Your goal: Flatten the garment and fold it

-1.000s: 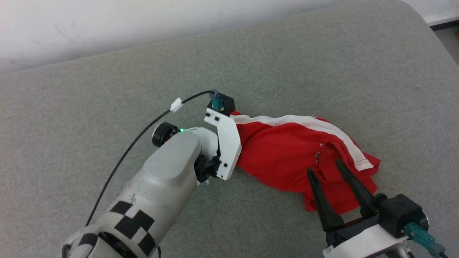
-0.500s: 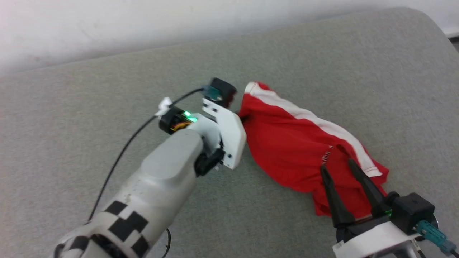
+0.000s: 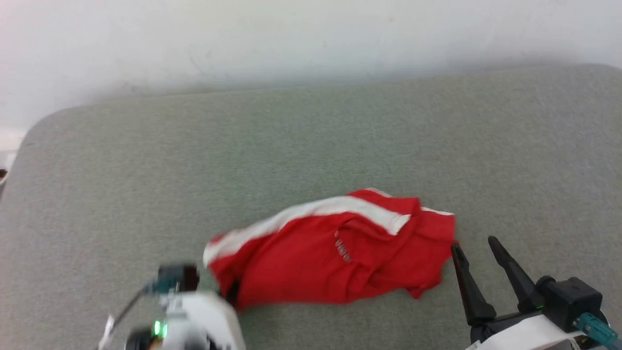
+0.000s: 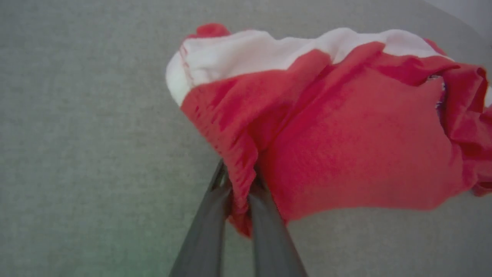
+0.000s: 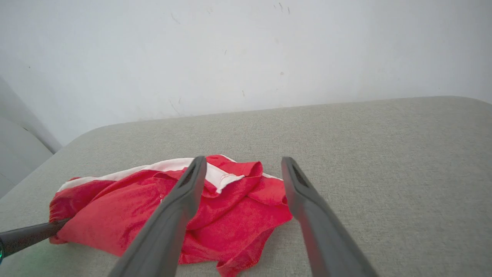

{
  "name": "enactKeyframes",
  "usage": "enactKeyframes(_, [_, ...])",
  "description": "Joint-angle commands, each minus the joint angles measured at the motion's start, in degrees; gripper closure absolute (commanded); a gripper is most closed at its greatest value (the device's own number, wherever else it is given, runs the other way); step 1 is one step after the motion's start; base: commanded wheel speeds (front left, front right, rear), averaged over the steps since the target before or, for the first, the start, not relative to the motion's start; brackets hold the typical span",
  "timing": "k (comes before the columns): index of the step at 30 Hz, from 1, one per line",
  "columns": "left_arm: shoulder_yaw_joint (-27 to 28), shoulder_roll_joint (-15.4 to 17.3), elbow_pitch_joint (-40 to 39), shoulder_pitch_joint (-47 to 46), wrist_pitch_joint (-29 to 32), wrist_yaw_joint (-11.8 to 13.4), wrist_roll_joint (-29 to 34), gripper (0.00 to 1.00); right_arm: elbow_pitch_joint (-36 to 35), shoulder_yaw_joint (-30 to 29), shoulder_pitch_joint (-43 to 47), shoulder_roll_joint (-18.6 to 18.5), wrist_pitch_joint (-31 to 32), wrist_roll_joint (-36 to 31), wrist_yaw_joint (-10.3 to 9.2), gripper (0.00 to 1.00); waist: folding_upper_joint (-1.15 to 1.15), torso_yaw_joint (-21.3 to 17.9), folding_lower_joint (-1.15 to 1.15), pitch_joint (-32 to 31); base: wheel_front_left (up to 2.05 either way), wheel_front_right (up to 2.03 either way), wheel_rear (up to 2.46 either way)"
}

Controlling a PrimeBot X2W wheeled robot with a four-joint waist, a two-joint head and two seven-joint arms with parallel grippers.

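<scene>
While left fingers [image 4: 203, 238] pinch its end, the garment [image 3: 330, 253] lies left-to-right; right fingers [image 3: 469, 287] spread.

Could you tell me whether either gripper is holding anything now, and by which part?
The left gripper pinches the shorts by a bunched red edge; the right gripper is open, empty.

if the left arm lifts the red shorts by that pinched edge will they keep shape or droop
Likely droop: the shorts lie in soft rumpled folds and bunch where the left jaws are shut on the edge. They look thin, so probably light. Pushed over the woven grey pad, they'd likely crumple rather than slide.
</scene>
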Motion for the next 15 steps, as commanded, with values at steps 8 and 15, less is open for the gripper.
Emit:
enactKeyframes(8, [2.6,2.1,-10.9,12.9,-2.2,7.5,-3.0,0.00,-0.8,-0.2,1.6,0.1,2.0,-0.2,-0.04,0.00,0.00,1.7,0.00,-2.8,0.00,0.00,0.00])
enactKeyframes(15, [5.9,3.2,-13.4,11.9,-13.5,9.2,2.8,0.00,-0.1,-0.1,1.9,0.1,4.0,-0.1,-0.04,0.00,0.00,2.0,0.00,-3.5,0.00,0.00,0.00])
